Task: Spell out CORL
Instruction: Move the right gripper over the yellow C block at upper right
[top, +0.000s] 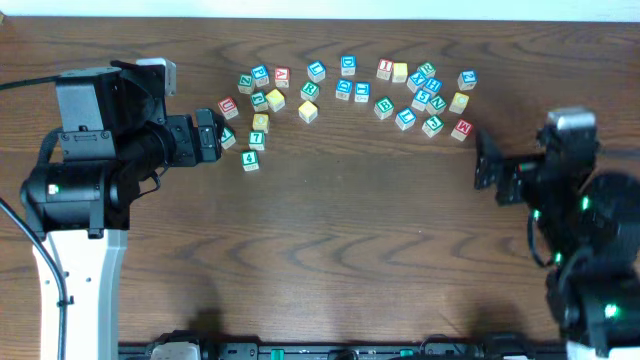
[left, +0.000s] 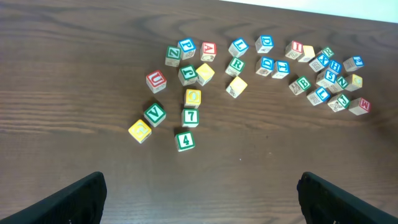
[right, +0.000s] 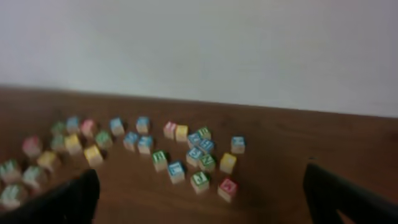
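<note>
Several lettered wooden blocks lie scattered across the far middle of the table. A green R block (top: 310, 90) also shows in the left wrist view (left: 236, 65). A yellow block (top: 260, 122), (left: 193, 97) seems to bear an O. A red block (top: 228, 107), (left: 155, 79) reads as C or U. A blue block (top: 316, 71), (left: 238, 46) may be an L. My left gripper (top: 215, 137), (left: 199, 199) is open and empty, just left of the blocks. My right gripper (top: 487, 165), (right: 208, 193) is open and empty, right of them; its view is blurred.
Number blocks 7 (left: 190, 116) and 4 (left: 185, 140) and a green V block (left: 154, 114) lie nearest the left gripper. A red block (top: 462, 129) marks the cluster's right end. Bare wooden table (top: 350, 230) stretches in front. A white wall (right: 199, 43) lies behind.
</note>
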